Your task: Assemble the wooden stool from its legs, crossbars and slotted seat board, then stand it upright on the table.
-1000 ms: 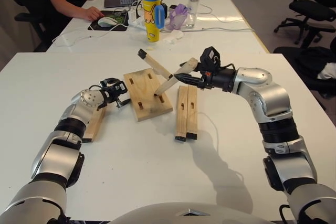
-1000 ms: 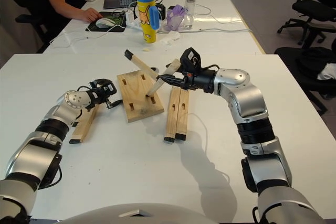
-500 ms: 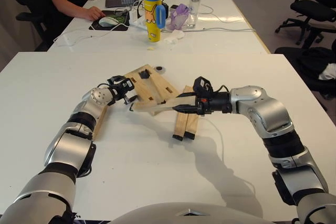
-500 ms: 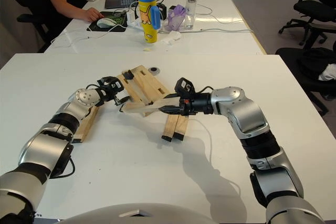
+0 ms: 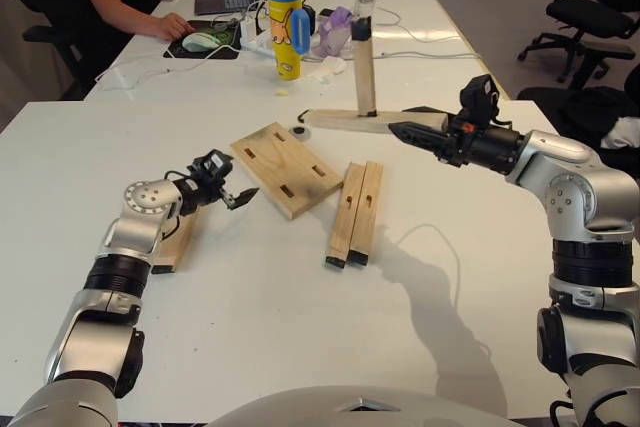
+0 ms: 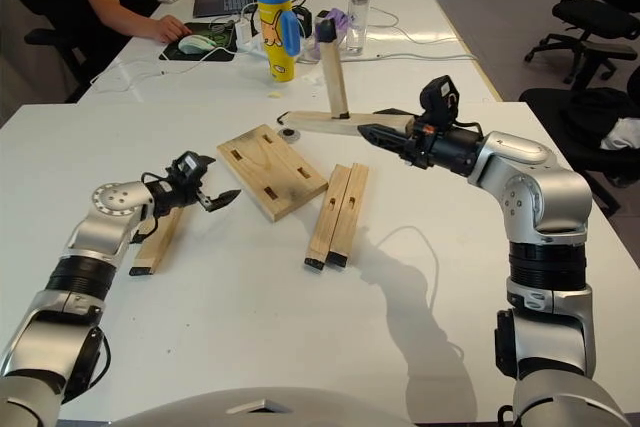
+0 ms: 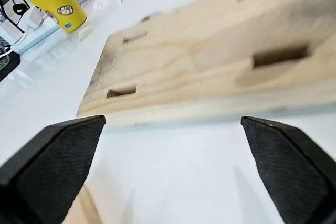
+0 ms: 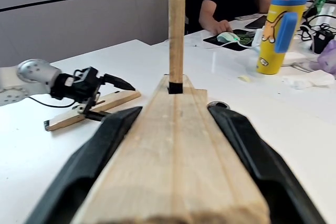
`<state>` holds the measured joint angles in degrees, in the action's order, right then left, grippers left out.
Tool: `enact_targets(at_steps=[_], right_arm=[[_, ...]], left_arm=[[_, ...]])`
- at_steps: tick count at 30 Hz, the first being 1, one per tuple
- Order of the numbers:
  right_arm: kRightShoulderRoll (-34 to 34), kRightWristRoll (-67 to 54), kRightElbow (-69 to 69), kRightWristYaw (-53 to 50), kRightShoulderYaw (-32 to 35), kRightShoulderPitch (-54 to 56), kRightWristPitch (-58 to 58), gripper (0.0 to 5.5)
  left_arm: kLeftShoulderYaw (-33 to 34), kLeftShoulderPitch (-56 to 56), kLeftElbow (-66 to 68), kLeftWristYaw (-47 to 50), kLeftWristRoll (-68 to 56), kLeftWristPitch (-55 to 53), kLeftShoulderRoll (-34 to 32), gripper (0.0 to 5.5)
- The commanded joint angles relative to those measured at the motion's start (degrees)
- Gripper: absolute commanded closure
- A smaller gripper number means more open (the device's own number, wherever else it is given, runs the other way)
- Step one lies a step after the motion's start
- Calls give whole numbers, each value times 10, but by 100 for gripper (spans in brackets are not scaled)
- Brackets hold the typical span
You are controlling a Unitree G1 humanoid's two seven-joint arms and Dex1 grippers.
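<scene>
Jaws spread, the left gripper (image 5: pixel 238 197) hovers just left of the slotted seat board (image 5: pixel 290 169), flat mid-table. Right gripper (image 5: pixel 400 131) clamps a T-shaped leg-and-crossbar piece (image 5: pixel 350 123) farther right — its gripped end hidden. Another leg (image 5: pixel 175 252) lies half hidden under the left arm (image 5: pixel 125 257).

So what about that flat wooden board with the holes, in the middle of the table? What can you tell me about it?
The board is a flat rectangle of pale wood with four small rectangular slots cut in it and a dark smudge on top. It lies flat on the white table, turned at an angle. The left end effector, open, points at one edge without touching it. Two wooden sticks lie close on the board's right; whether they touch it is unclear.
</scene>
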<state>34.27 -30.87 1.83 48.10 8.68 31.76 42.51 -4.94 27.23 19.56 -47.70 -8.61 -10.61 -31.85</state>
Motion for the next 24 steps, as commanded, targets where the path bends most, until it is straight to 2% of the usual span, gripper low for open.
enact_targets(at_steps=[1, 7, 16, 24], right_arm=[[-6, 22, -10, -21, -3, -16, -34, 347], [-10, 35, -19, -17, -29, -10, -51, 347], [-16, 40, -16, -23, -37, -22, -60, 347], [-13, 45, -15, -26, -44, -18, -66, 347]], left_arm=[[-36, 18, -42, 7, 18, -39, 33, 70], [-99, 57, 36, 58, 107, -46, 64, 70], [-95, 106, 130, 94, 134, -31, 100, 70], [-167, 141, 167, 43, 213, -88, 72, 70]])
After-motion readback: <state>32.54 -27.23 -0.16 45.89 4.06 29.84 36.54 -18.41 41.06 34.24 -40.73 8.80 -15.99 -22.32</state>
